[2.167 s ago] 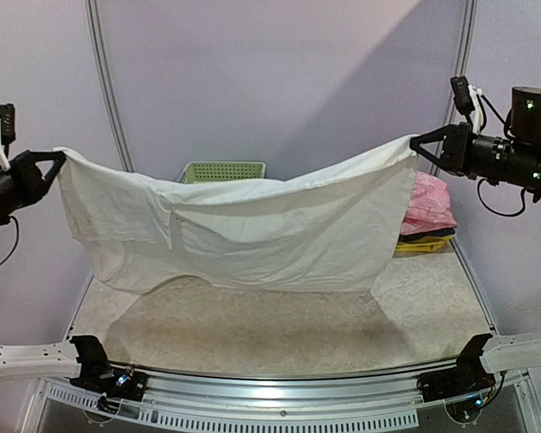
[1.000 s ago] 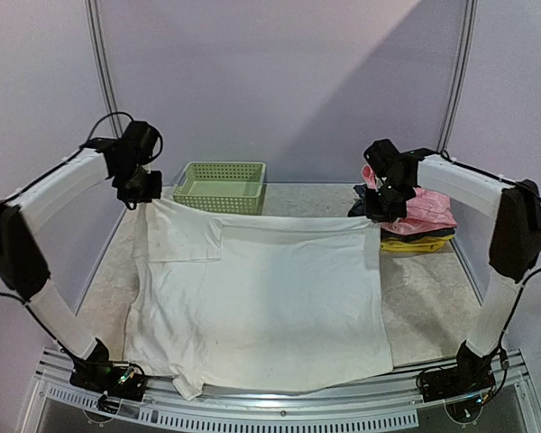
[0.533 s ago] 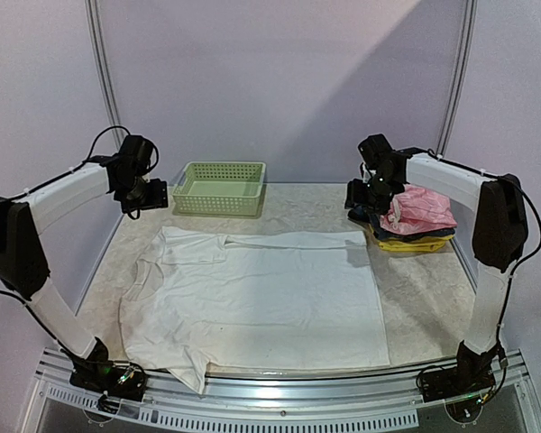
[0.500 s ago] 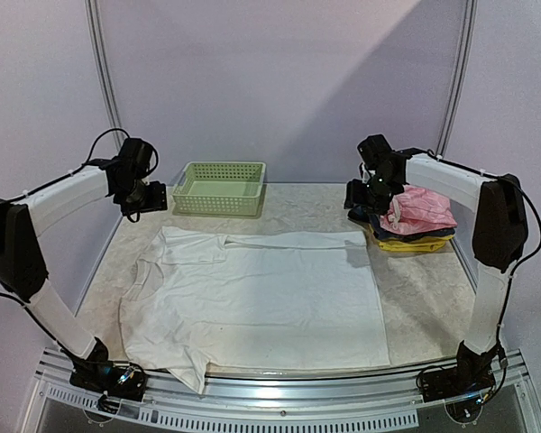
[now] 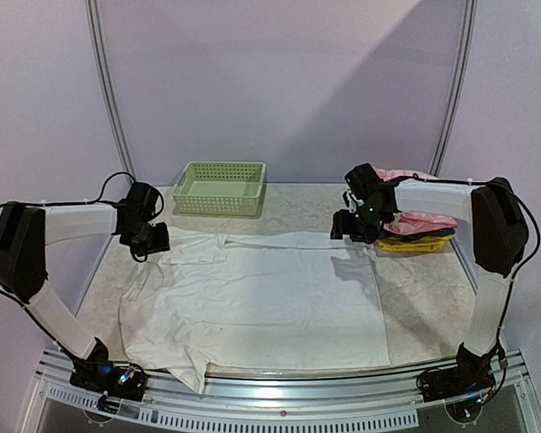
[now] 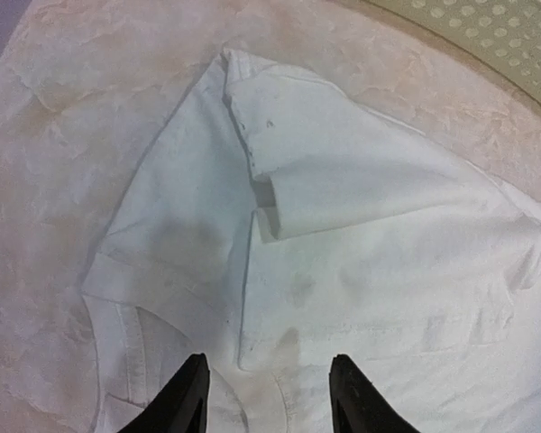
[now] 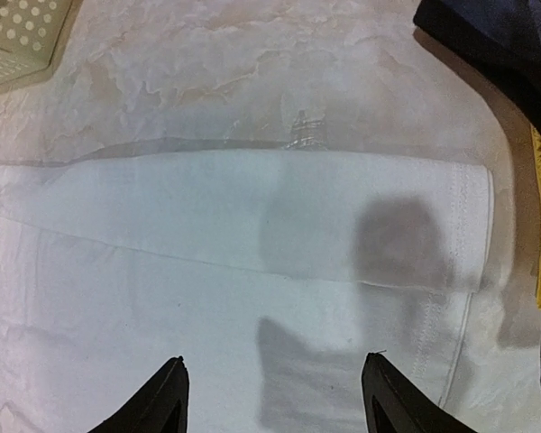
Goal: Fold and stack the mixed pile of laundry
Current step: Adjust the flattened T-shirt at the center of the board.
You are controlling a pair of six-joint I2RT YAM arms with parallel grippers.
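The large white garment (image 5: 261, 293) lies spread flat on the table, its far edge folded over. My left gripper (image 5: 150, 240) hovers low over its far left corner, open, with nothing between the fingers. From the left wrist the white garment (image 6: 361, 234) shows a doubled-over sleeve ahead of my left gripper (image 6: 266, 401). My right gripper (image 5: 350, 225) hangs open over the far right corner. The right wrist view has the folded hem of the white garment (image 7: 252, 216) ahead of my right gripper (image 7: 275, 401). The pink piece (image 5: 426, 219) rests on the stack at the right, partly behind my right arm.
A pale green lattice basket (image 5: 221, 187) stands at the back, its corner in both wrist views (image 6: 487, 27) (image 7: 18, 36). Folded dark blue (image 7: 496, 36) and yellow clothes (image 5: 415, 242) lie just right of the garment's far right corner. Bare marbled tabletop (image 5: 433, 298) runs along the right side.
Both grippers opened and let go of the white garment's far corners. It dropped flat on the table. Both arms have since lowered toward those corners.
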